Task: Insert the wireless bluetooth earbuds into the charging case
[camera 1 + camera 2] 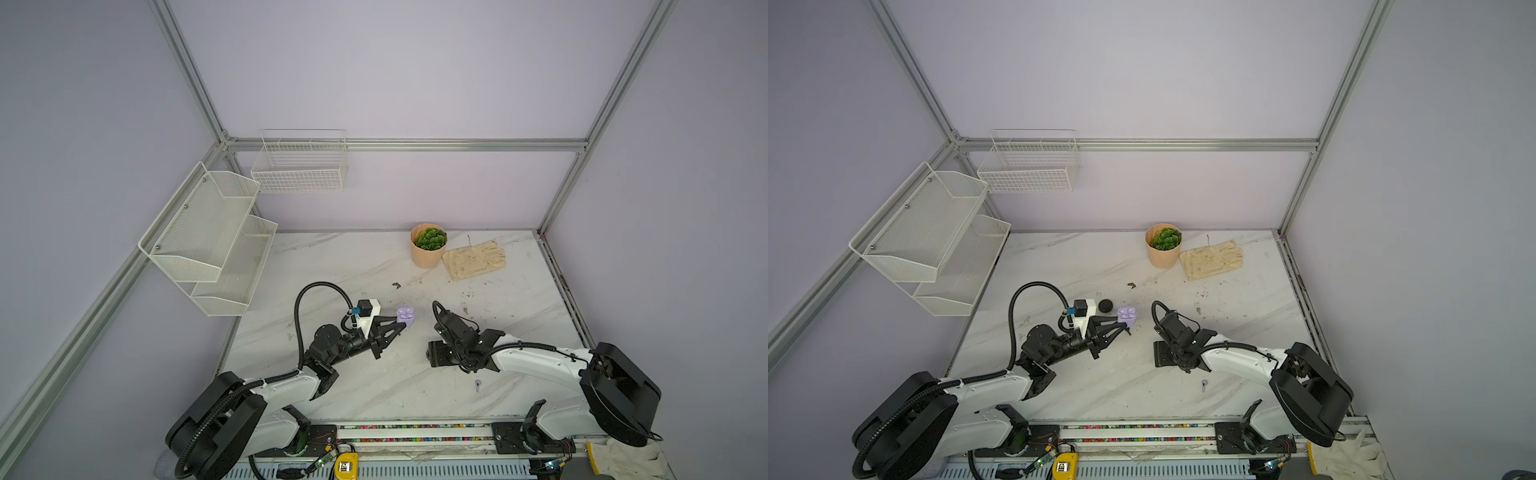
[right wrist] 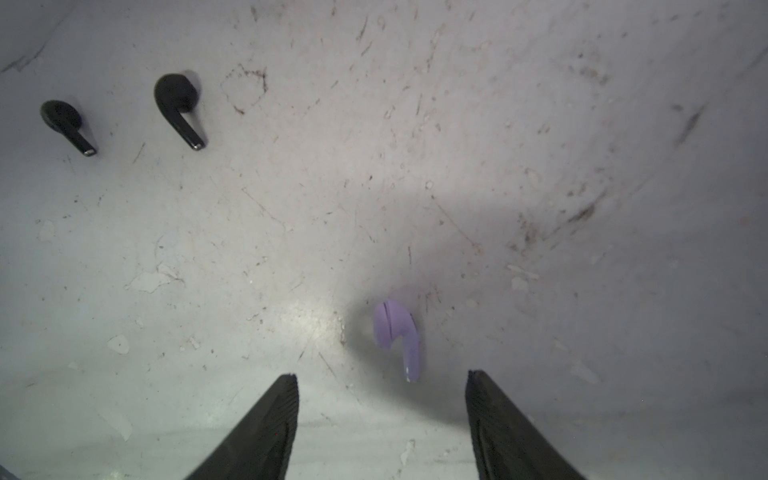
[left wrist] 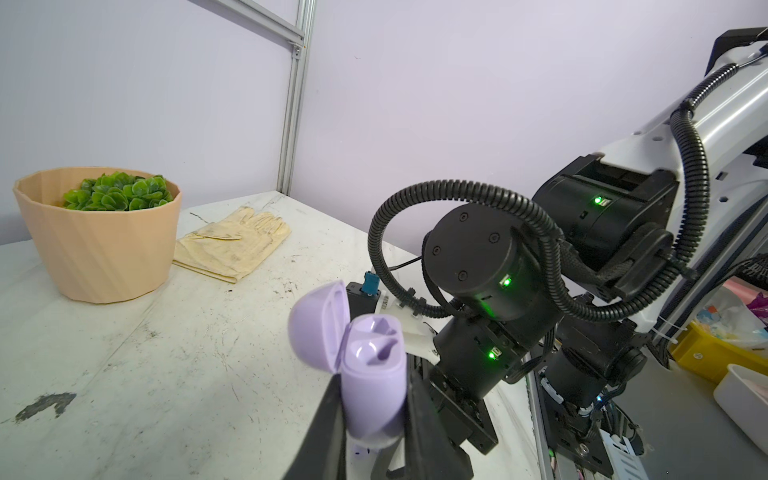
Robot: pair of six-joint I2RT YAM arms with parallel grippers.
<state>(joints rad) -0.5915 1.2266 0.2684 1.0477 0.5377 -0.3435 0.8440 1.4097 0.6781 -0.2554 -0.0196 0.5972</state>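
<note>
One lilac earbud (image 2: 397,336) lay flat on the table (image 2: 540,124), well apart from the lilac case (image 3: 370,374) and nearer the front edge. Its long axis ran front to back, and its stem pointed at the right gripper (image 2: 381,376), whose jaws stood wide just short of it and touched nothing. A black earbud (image 2: 178,108) and a second black earbud (image 2: 66,124) lay side by side beyond it, stems slanting alike, while the left gripper (image 3: 372,399) clamped the case's lower body, opening upward and lid hinged back.
</note>
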